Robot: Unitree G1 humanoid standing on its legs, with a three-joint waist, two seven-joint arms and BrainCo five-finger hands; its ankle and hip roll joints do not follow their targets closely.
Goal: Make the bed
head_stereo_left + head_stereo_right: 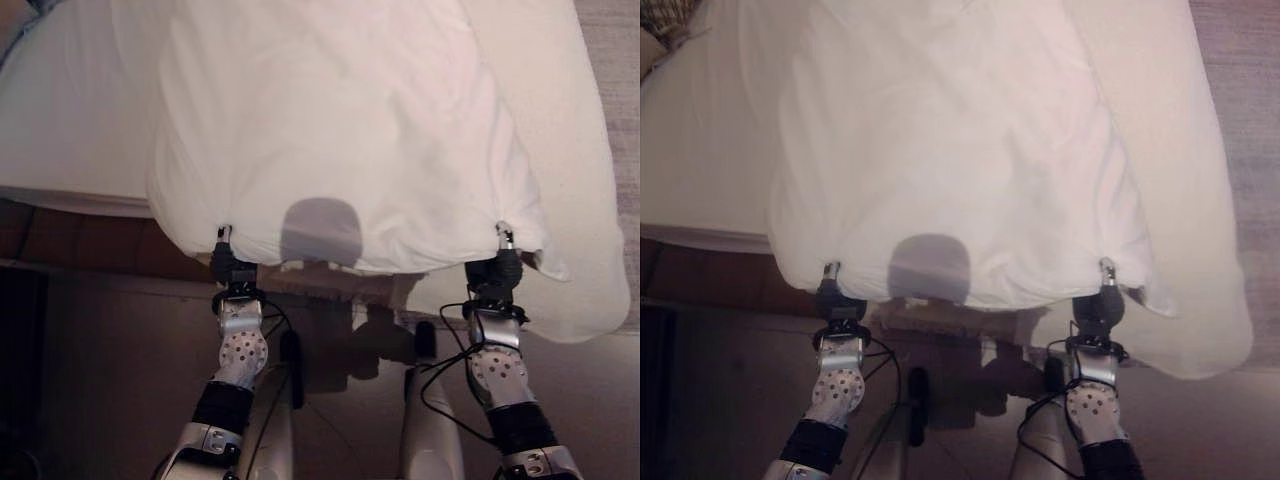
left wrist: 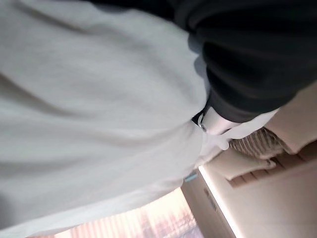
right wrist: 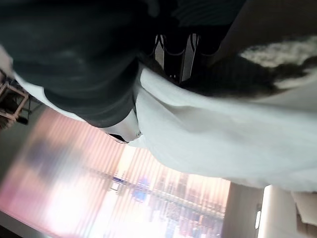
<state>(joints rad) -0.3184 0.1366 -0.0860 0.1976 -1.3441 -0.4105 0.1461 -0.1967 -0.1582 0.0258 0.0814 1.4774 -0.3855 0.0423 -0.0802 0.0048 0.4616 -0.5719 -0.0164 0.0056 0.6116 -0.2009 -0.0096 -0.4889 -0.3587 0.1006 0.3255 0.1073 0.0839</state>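
A white duvet [image 1: 330,130] lies across the bed, its near edge hanging just past the long side of the mattress [image 1: 60,120]. My left hand [image 1: 224,262] grips the duvet's near left corner from below, with a fingertip showing over the hem. At the near right corner my right hand [image 1: 497,268] holds it the same way. In the left wrist view the thumb [image 2: 214,121] presses into the white cloth [image 2: 89,109]. The right wrist view has dark-tipped fingers [image 3: 174,49] and the thumb [image 3: 124,128] closed round the cloth [image 3: 223,134].
A brown bed frame [image 1: 90,240] runs below the mattress on the left. On the right a second white layer [image 1: 590,250] droops over the bed's foot toward grey carpet [image 1: 615,60]. A patterned cushion [image 1: 660,20] lies at the far left corner.
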